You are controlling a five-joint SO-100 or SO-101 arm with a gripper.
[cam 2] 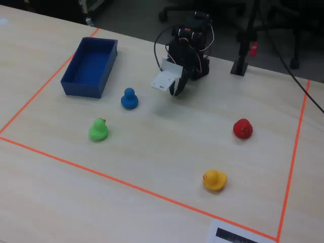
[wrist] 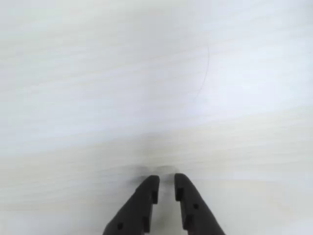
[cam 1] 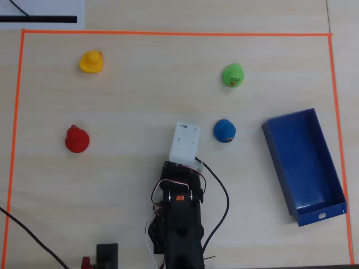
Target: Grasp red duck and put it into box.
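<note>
The red duck point(cam 1: 76, 139) sits on the pale wood table at the left in the overhead view and at the right in the fixed view point(cam 2: 243, 128). The dark-blue box point(cam 1: 303, 162) lies empty at the right in the overhead view and at the back left in the fixed view point(cam 2: 91, 66). My gripper point(cam 2: 175, 93) rests folded near the arm's base, far from both. In the overhead view the white wrist camera point(cam 1: 185, 143) hides it. In the wrist view my gripper point(wrist: 167, 179) points at bare table, jaws nearly together with nothing between them.
A yellow duck point(cam 1: 91, 61), a green duck point(cam 1: 233, 75) and a blue duck point(cam 1: 224, 130) stand on the table; the blue one is just right of the arm in the overhead view. Orange tape point(cam 1: 168, 33) frames the work area. A black stand point(cam 2: 239, 66) is beside the base.
</note>
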